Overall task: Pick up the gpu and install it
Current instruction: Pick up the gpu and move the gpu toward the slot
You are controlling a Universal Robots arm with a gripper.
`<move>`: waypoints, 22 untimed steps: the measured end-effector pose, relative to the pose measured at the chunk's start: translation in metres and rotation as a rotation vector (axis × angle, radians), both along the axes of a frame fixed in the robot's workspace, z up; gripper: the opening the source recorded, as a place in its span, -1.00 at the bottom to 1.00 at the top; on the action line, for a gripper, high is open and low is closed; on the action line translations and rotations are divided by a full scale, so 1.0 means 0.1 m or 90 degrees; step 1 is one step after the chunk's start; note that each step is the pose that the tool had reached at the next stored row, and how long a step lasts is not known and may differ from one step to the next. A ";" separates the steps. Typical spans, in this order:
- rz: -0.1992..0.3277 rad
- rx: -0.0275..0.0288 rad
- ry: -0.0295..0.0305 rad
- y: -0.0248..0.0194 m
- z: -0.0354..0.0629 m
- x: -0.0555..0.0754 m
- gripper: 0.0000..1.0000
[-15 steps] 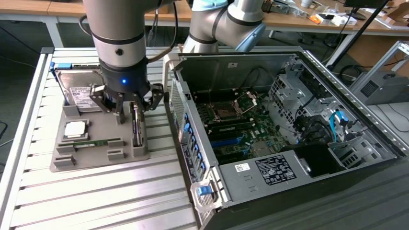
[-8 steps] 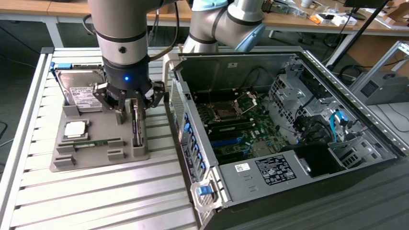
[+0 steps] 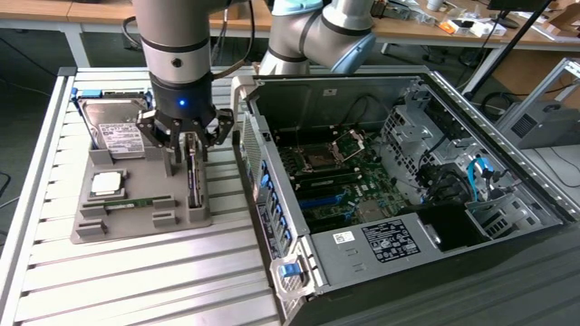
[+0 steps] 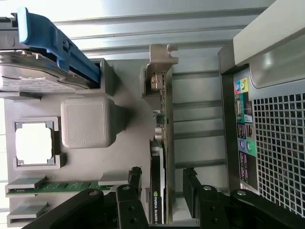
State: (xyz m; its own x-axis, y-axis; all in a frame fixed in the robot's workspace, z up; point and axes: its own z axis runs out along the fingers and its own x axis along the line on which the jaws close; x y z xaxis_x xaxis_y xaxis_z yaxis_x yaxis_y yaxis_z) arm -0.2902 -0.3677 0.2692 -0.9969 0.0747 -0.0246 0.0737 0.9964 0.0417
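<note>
While the gpu stands on its edge in a slot of the gray tray, just beside the open case, the gripper hangs over it with jaws released and set on either side. Standing upright probably lets both flat faces be gripped.

You can make out "NVIDIA QUADRO" on the gpu; the label inside the case is too small to read.
</note>
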 end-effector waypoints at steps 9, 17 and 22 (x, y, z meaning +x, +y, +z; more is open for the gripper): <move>0.002 -0.0021 0.0000 0.033 -0.114 0.00 -0.04; 0.003 -0.0025 0.0000 0.033 -0.196 0.00 -0.04; 0.003 -0.0025 0.0001 0.033 -0.232 0.00 -0.04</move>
State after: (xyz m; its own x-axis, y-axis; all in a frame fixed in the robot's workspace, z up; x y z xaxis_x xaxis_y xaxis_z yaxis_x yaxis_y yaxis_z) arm -0.2903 -0.3644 0.2460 -0.9973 0.0698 -0.0248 0.0688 0.9969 0.0378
